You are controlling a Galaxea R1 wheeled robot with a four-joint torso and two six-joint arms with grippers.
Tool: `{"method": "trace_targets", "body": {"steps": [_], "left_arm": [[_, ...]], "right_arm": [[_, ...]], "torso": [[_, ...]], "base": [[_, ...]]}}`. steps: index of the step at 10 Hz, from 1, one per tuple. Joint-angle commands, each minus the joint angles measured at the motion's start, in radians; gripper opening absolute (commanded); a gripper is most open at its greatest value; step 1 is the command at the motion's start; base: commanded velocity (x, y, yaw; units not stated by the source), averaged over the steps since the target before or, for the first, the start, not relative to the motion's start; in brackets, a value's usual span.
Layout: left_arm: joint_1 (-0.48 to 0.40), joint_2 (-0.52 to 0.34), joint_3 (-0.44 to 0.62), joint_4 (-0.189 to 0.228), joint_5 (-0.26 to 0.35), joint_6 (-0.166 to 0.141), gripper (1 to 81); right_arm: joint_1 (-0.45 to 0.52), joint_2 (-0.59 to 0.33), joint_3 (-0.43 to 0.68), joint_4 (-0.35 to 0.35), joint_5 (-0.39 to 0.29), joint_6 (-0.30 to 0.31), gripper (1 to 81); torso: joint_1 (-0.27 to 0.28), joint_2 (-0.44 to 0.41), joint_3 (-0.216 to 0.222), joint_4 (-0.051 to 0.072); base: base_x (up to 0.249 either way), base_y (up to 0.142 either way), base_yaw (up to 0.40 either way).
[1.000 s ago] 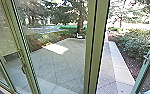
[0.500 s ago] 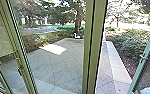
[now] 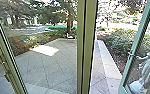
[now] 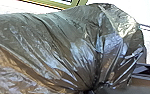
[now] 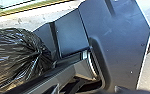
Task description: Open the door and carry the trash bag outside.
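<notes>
In the head view, on the left, there is a green frame (image 3: 6,53) with a dark handle (image 3: 7,75), and glass is beside it. Behind it lies the paved yard (image 3: 47,71), with joints that run diagonally and one bright patch of sun (image 3: 44,50). Near the far edge of the yard stands a tree (image 3: 70,23). Then comes a thick green post (image 3: 87,50), upright, in front of the yard. To the right of this post, a pale strip (image 3: 110,68) goes along the side of the paving, and bushes (image 3: 123,41) grow beyond it. At the far right, the door (image 3: 134,50) stands at an angle, with a metal handle (image 3: 130,54); through its glass one sees a white shape (image 3: 149,72), which I cannot name surely.

The trash bag (image 4: 63,47) is black and full, close beside the dark body (image 5: 116,47) of the robot, and its folds meet in one tight gather (image 4: 92,90). Whether the left gripper is clamped on it, I cannot tell. For the right gripper, I also cannot tell its state.
</notes>
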Motion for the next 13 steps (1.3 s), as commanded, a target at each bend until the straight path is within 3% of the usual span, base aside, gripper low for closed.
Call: {"method": "trace_targets", "body": {"steps": [1, 13], "left_arm": [[-0.043, -0.002, -0.001, 0.013, 0.049, 0.007, 1.0], [-0.046, -0.004, -0.004, 0.011, 0.049, 0.007, 1.0]], "right_arm": [[0.044, 0.011, 0.007, -0.001, -0.053, -0.003, 81.1], [0.038, 0.018, 0.007, -0.001, -0.053, -0.009, 81.1]], "torso": [[0.000, 0.000, 0.000, 0.000], [0.000, 0.000, 0.000, 0.000]], "base": [[0.000, 0.000, -0.236], [0.000, 0.000, -0.209]]}}
